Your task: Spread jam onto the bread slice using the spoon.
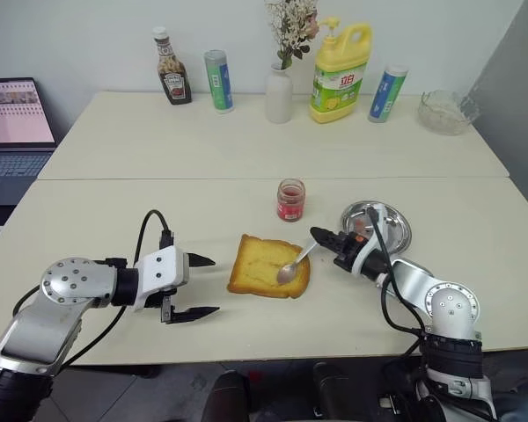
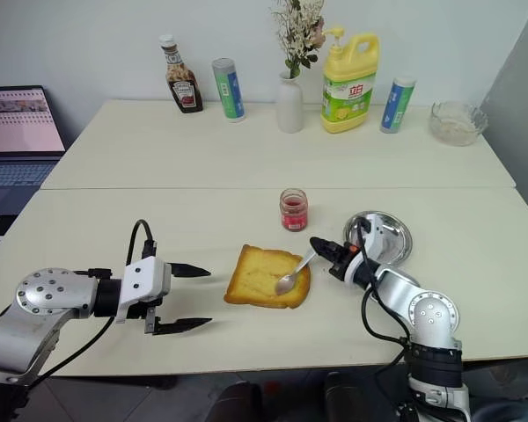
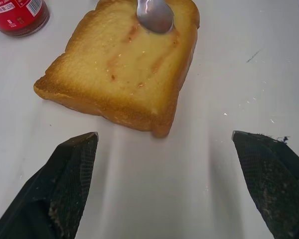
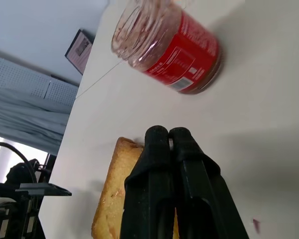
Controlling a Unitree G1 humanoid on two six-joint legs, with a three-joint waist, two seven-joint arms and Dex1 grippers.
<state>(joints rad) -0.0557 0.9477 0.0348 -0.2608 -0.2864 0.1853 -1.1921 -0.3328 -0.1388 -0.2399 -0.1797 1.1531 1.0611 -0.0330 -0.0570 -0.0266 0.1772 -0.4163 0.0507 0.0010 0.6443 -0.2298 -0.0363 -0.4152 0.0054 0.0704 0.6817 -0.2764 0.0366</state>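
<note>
The bread slice [image 1: 262,266] lies flat on the table's near half, golden with a brown crust and faint red streaks on top [image 3: 124,64]. The spoon [image 1: 290,270] rests with its bowl [image 3: 154,15] on the slice's right part. Its thin handle runs up to my right gripper [image 1: 320,236], which is shut on the spoon; its fingers [image 4: 164,144] are pressed together. The jam [image 1: 290,200] stands upright in its small glass jar just behind the bread, lid off. To the left of the bread, my left gripper [image 1: 215,285] is open and holds nothing, its fingers [image 3: 70,174] pointing at the slice.
A round steel dish [image 1: 394,230] sits right of the jar, behind my right arm. Along the far edge stand a ketchup bottle [image 1: 171,69], two cans [image 1: 218,81], a vase [image 1: 279,92], a yellow detergent bottle [image 1: 341,72] and a glass bowl [image 1: 447,112]. A laptop [image 1: 13,123] is at the left.
</note>
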